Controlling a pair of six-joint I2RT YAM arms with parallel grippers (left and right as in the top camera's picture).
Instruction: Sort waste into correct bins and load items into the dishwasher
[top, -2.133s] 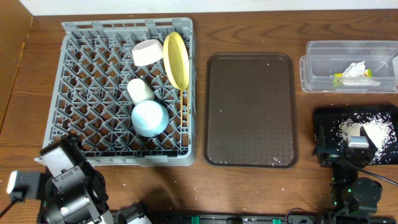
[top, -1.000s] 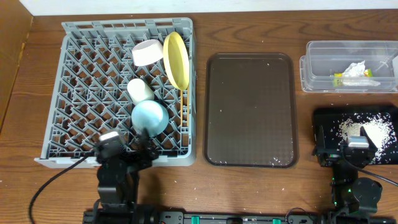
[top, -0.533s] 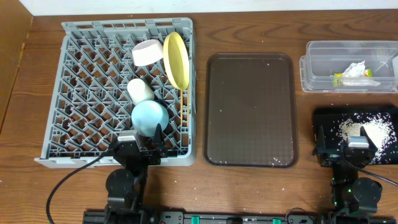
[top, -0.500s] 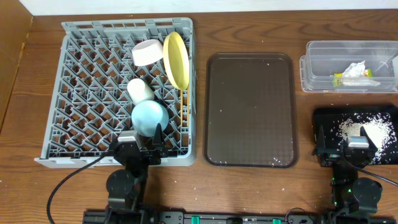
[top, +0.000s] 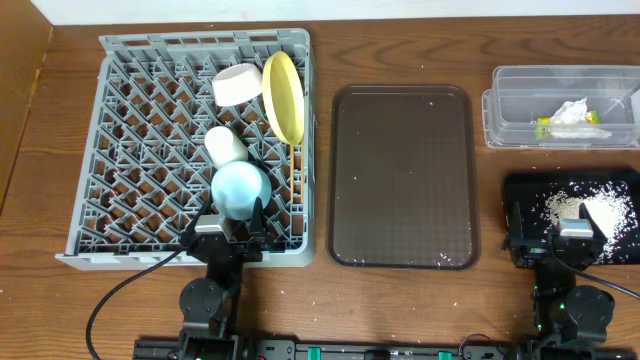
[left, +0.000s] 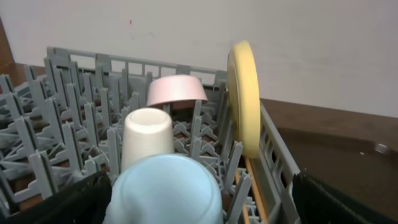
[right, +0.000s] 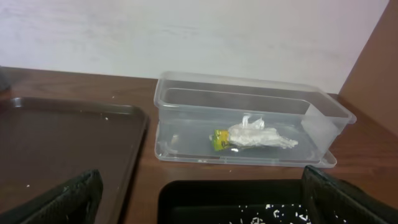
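Observation:
The grey dish rack (top: 150, 130) holds the white bowl (top: 237, 84), the yellow plate (top: 283, 97) on edge, the white cup (top: 225, 145) and the light-blue bowl (top: 241, 188). My left gripper (top: 229, 232) is open at the rack's front edge, just in front of the light-blue bowl. Its fingers (left: 199, 208) are spread wide to either side. Wooden chopsticks (left: 252, 186) lie along the rack's right wall. My right gripper (top: 560, 235) is open and empty over the near end of the black tub (top: 520, 190), which holds rice crumbs (top: 562, 206). The clear tub (right: 249, 102) holds the wrapper (right: 220, 139) and the tissue (right: 261, 137).
The dark-brown tray (top: 403, 175) lies between the rack and the tubs, with a few crumbs on it. A white lump (top: 605, 212) sits in the black tub beside the crumbs. A few crumbs lie on the wooden table in front of the rack.
My left arm has swung from the table's front left corner to the rack's front edge and now sits in front of the light-blue bowl. The right arm has not moved.

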